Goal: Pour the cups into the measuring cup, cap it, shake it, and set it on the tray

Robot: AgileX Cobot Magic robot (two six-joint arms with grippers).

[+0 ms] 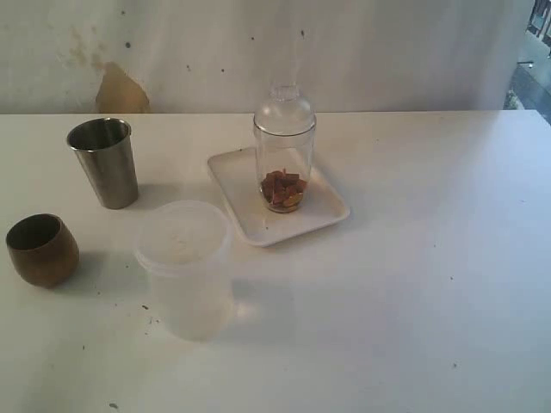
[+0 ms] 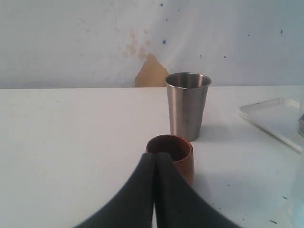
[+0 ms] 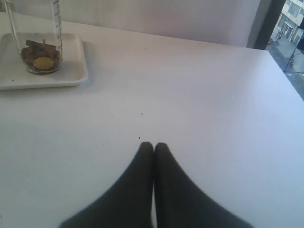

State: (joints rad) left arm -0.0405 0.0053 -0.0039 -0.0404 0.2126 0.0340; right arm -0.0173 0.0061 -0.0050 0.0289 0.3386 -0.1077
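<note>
The white table [image 1: 430, 292] takes up most of the scene, and everything you work with stands on its left half and centre. The tray [image 1: 245, 215] lies at the centre toward the far side, turned at a slant to the table edge. The frosted lidded container [image 1: 185, 271] stands upright close by the tray's near-left edge; you cannot tell whether the two touch. The measuring cup [image 1: 284, 151] stands upright on the tray, about at its middle, with the domed clear cap [image 1: 284, 105] seated on its rim and its graduation scale [image 3: 57, 19] running down the side. The steel tumbler [image 1: 105, 163] stands upright, mouth up, left of the tray and well apart from it. The wooden cup [image 1: 41, 249] sits mouth up nearer and farther left, apart from the tumbler. Your left gripper [image 2: 155, 157] has its two dark fingers pressed flat together and holds nothing; it points at the wooden cup, which shows just beyond the tips, with the steel tumbler behind. Your right gripper [image 3: 153, 145] is likewise closed tip to tip and empty, over bare table to the near right of the tray, well apart from the measuring cup. Brown pieces [image 1: 282, 188] and a yellow disc [image 3: 43, 63] lie heaped at the bottom of the measuring cup.
</note>
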